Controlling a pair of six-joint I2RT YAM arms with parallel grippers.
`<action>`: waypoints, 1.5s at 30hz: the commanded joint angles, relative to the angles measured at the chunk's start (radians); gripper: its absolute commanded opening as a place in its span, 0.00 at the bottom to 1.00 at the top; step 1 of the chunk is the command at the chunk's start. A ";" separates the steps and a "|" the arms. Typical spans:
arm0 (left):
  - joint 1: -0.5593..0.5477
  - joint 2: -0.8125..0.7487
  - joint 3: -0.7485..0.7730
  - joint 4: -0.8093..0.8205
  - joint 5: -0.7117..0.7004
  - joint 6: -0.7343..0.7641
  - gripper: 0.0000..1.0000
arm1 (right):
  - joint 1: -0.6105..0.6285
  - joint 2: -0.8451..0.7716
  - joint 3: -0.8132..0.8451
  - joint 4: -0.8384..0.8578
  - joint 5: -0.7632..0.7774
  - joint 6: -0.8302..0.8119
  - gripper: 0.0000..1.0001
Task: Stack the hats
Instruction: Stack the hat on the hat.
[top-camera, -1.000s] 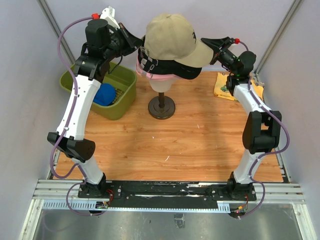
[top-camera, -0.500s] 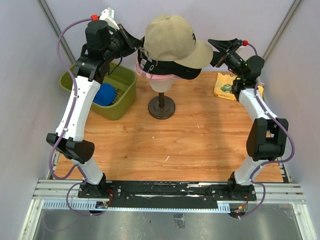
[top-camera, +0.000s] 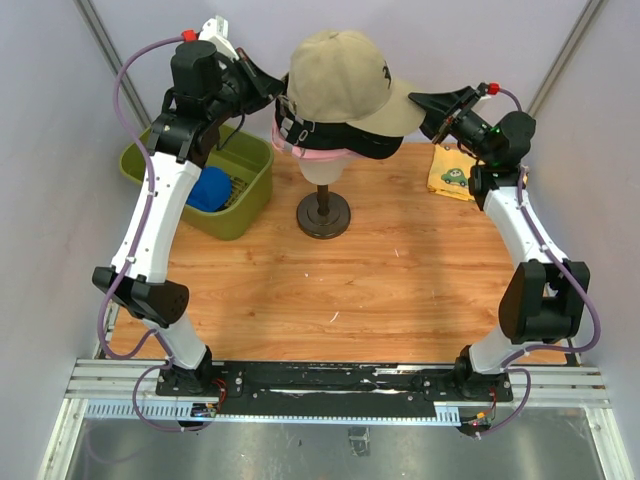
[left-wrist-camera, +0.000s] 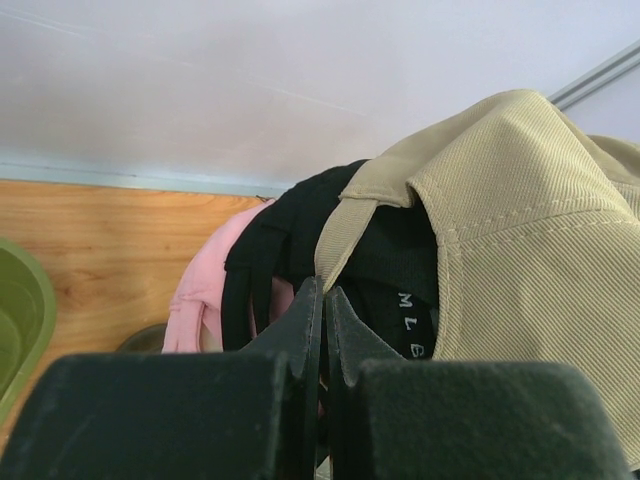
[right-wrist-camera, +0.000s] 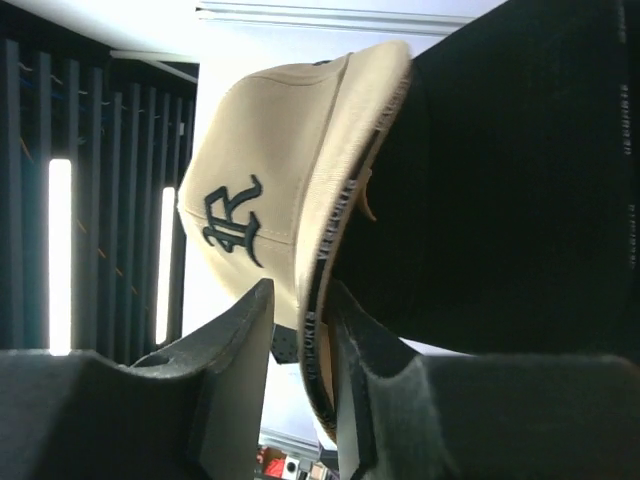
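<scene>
We saw the beige twill baseball cap (top-camera: 340, 75), domed, with stitched panels and a dark embroidered logo on its front, sitting on top of the stack at 12 o'clock on the wood-grain table (top-camera: 380, 270). Under it was one soft black cap (top-camera: 372, 142), then a pink fabric cap (top-camera: 318, 154), all on a cream mannequin head (top-camera: 322, 172) w/ a round dark stand (top-camera: 323, 215). The left gripper (left-wrist-camera: 322, 300) was clenched on the beige cap's rear strap at the stack's 9 o'clock side. The right gripper (right-wrist-camera: 303, 297) straddled the stiff brim edge at 3 o'clock; we couldn't tell whether it was pressing. A bright blue cap (top-camera: 210, 188) lay in the olive-green plastic bin (top-camera: 245, 215) at 10 o'clock. A yellow printed cloth (top-camera: 450, 172) lay flat at 2 o'clock.
</scene>
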 joint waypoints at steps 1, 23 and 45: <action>-0.011 -0.049 -0.016 -0.005 -0.019 0.011 0.00 | 0.012 -0.040 -0.013 -0.076 -0.020 -0.099 0.19; -0.012 -0.119 0.017 0.027 0.004 -0.068 0.01 | 0.007 0.056 0.026 -0.037 0.007 -0.078 0.01; -0.011 -0.216 -0.076 0.017 0.012 -0.091 0.00 | -0.021 0.123 0.069 0.001 -0.011 -0.050 0.03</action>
